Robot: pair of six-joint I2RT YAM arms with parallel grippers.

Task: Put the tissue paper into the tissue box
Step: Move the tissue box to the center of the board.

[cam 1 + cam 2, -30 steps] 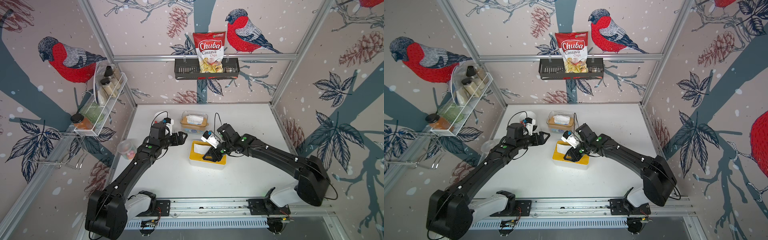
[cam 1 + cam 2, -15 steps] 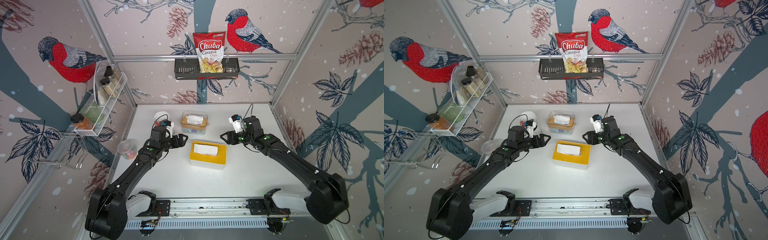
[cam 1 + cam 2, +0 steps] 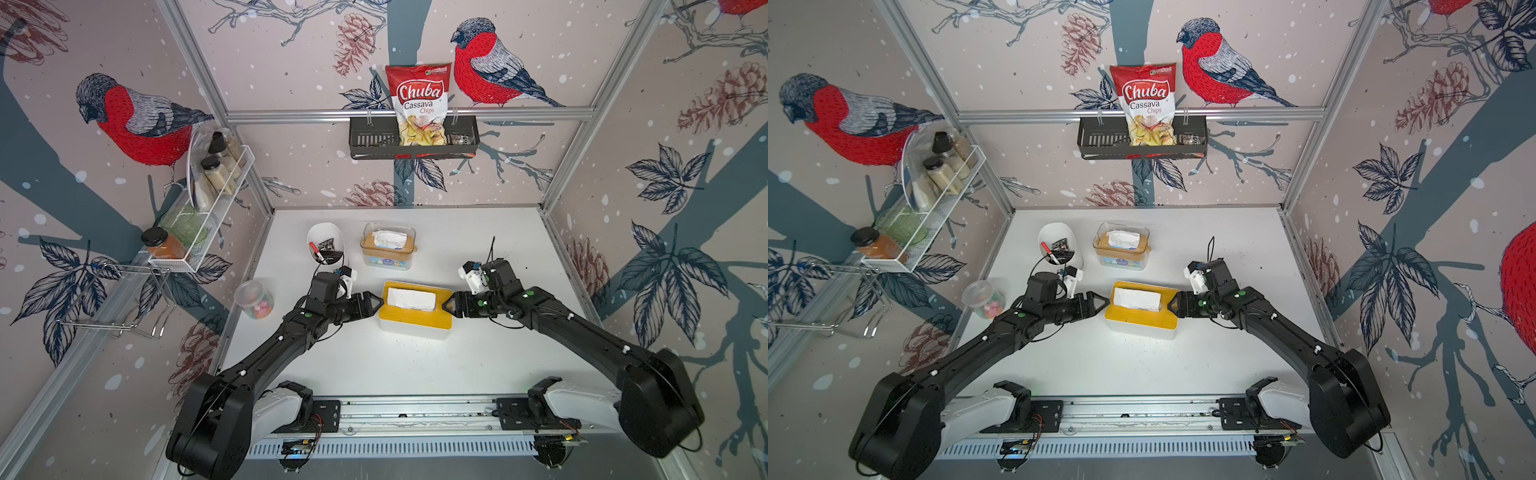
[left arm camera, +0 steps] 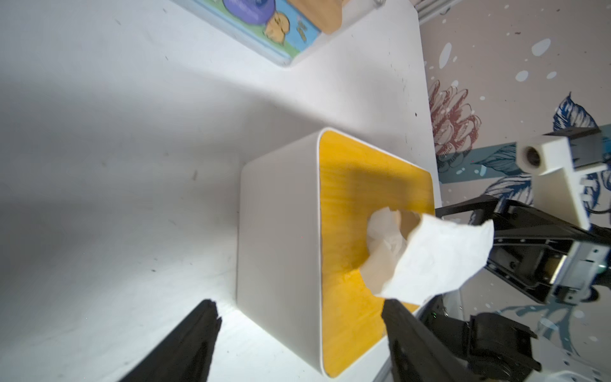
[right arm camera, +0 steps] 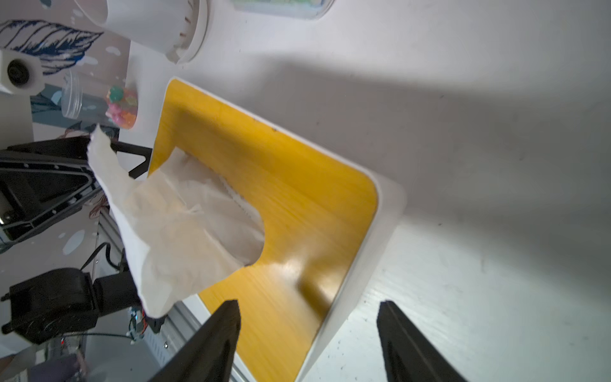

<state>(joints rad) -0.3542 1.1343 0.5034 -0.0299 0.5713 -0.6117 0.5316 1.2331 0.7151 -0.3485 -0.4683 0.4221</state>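
My left gripper (image 3: 377,303) and right gripper (image 3: 445,305), jaws spread and empty, flank the tissue box (image 3: 409,323); closing unevenly could skid it and shake the protruding tissue (image 3: 411,298) out.

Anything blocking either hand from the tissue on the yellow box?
Nothing visible. The left hand and right hand sit open at opposite ends of the tissue box; the tissue sticks up from its lid slot, unobstructed.
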